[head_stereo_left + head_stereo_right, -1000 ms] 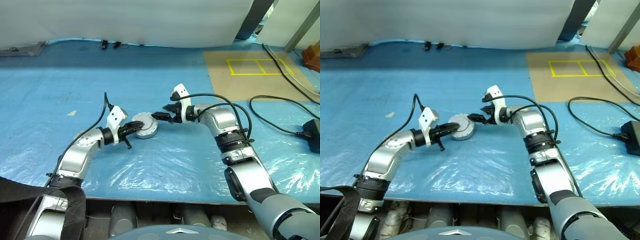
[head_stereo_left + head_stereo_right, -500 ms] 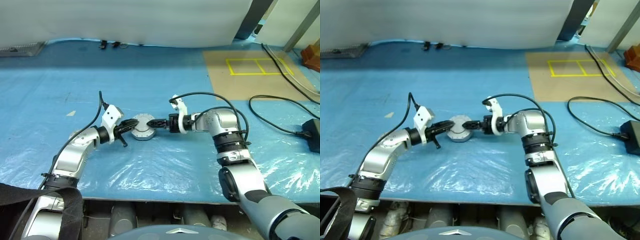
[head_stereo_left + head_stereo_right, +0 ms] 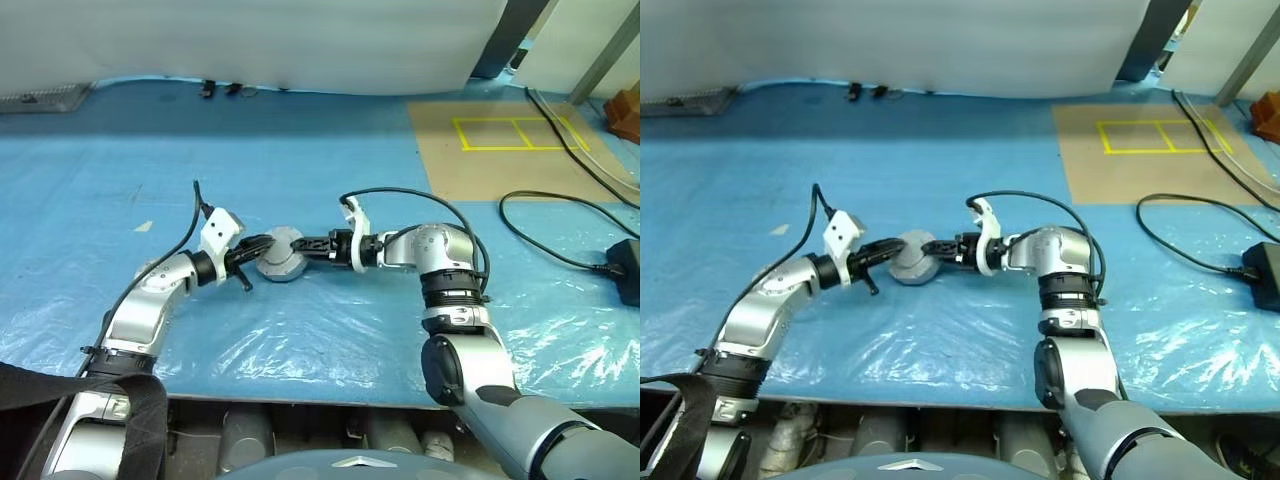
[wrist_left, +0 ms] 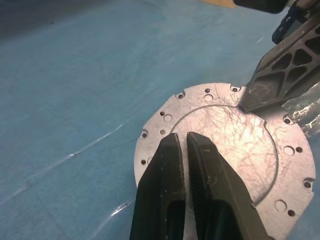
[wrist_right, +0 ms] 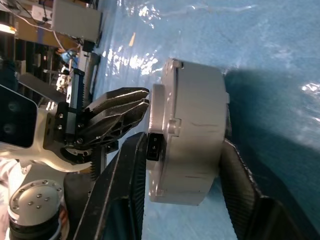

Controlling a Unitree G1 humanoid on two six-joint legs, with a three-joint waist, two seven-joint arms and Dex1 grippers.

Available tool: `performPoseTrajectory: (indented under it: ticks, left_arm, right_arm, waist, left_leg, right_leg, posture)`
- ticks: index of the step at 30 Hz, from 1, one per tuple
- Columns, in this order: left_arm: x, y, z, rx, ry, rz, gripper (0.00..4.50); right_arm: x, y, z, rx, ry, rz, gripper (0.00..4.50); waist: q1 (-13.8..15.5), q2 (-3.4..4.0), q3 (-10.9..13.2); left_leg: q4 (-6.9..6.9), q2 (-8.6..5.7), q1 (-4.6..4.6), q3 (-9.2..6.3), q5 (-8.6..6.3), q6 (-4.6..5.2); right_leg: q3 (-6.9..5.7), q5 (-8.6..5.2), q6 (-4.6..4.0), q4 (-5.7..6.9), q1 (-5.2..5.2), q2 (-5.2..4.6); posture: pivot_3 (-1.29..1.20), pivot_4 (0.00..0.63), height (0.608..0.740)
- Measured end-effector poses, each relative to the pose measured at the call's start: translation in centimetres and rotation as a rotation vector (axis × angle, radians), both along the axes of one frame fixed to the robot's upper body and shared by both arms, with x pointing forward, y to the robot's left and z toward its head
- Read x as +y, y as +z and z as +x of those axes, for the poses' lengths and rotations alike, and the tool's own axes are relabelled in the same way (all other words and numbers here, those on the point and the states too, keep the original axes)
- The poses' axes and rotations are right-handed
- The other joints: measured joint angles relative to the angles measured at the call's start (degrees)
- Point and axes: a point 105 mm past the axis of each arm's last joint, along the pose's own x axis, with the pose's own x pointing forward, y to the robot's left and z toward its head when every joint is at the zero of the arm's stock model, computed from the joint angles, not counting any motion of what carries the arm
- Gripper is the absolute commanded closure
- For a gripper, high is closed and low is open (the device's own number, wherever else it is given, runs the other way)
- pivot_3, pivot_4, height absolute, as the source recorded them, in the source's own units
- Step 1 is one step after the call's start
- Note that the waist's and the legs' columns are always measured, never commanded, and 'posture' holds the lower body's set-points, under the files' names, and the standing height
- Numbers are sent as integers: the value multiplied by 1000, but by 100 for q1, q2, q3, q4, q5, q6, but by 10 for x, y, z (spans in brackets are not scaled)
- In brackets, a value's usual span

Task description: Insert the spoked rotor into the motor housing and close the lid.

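Two grippers now meet at the short round silver metal motor housing, which is held tilted above the blue plastic-sheeted work surface, about midway along it and well back from its near edge. A second ago the right gripper stood off at the housing's side with its black fingers spread wide; since then its wrist has rolled and the fingers have come in around the cylinder. In the right wrist view they straddle the housing's wall, one finger against the flanged lid end and the other against the opposite end. They look to be closing on it, though whether the grip is firm yet I cannot tell.

The left gripper has its jaws pressed together, the tips resting on the flat, scratched silver lid plate with its ring of small holes. The housing has also shifted slightly toward the left arm.

By my reading the lid is already seated, and the work in hand is squeezing or steadying the closed assembly.
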Motion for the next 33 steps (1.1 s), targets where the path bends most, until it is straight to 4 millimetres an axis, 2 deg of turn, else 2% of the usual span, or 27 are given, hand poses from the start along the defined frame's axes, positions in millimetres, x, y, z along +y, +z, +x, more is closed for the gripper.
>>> performPoseTrajectory:
  ticks: [2,11,16,21,25,28,30,33]
  left_arm:
    - [0,0,0,-3,1,-3,4202]
    - [-1,2,2,-21,27,-26,4202]
    - [0,8,8,-40,110,-151,4202]
    - [18,20,8,-54,251,-331,4202]
    - [39,18,-6,-22,369,-480,4202]
    - [57,14,-18,9,483,-644,4202]
    - [62,4,-30,56,536,-741,4202]
    - [63,-19,-48,161,603,-855,3592]
  right_arm:
    - [-2,-2,0,19,-12,2,3440]
    - [0,-2,-2,22,5,-17,3439]
    - [2,-1,-3,26,10,-7,3439]
    - [10,-3,-6,58,18,36,3439]
    - [19,-2,-4,96,10,86,3439]
    - [20,10,4,64,-17,127,3439]
    - [22,19,10,45,-38,168,3439]
    - [20,29,19,14,-80,200,3439]
  waist:
    - [3,0,0]
    - [1,0,0]
    - [-20,0,1]
    - [-16,-1,1]
    - [-9,-2,2]
    - [10,-3,3]
    - [10,-5,4]
    - [16,-16,11]
  left_leg:
    - [0,-1,-2,0,0,0]
    - [-4,-2,-3,0,0,-1]
    - [-5,0,-6,-1,0,-1]
    - [-6,0,-31,0,-2,-5]
    - [-1,0,-71,2,-1,-5]
    - [10,1,-87,6,-2,-5]
    - [10,0,-88,7,-2,-5]
    - [9,6,-88,9,-2,-5]
  right_leg:
    - [0,0,0,-1,-1,-1]
    - [0,0,1,-4,-1,-1]
    - [-1,0,0,-5,-4,3]
    - [-5,1,0,-15,-17,4]
    - [-18,2,0,-17,-44,4]
    - [-26,2,0,-16,-50,2]
    - [-25,2,0,-19,-50,0]
    - [-36,1,-1,-16,-50,5]
  posture:
    - [0,150,740]
    - [0,150,740]
    - [0,150,740]
    - [0,150,740]
    - [0,150,740]
    - [0,150,740]
    - [0,150,740]
    - [0,150,740]
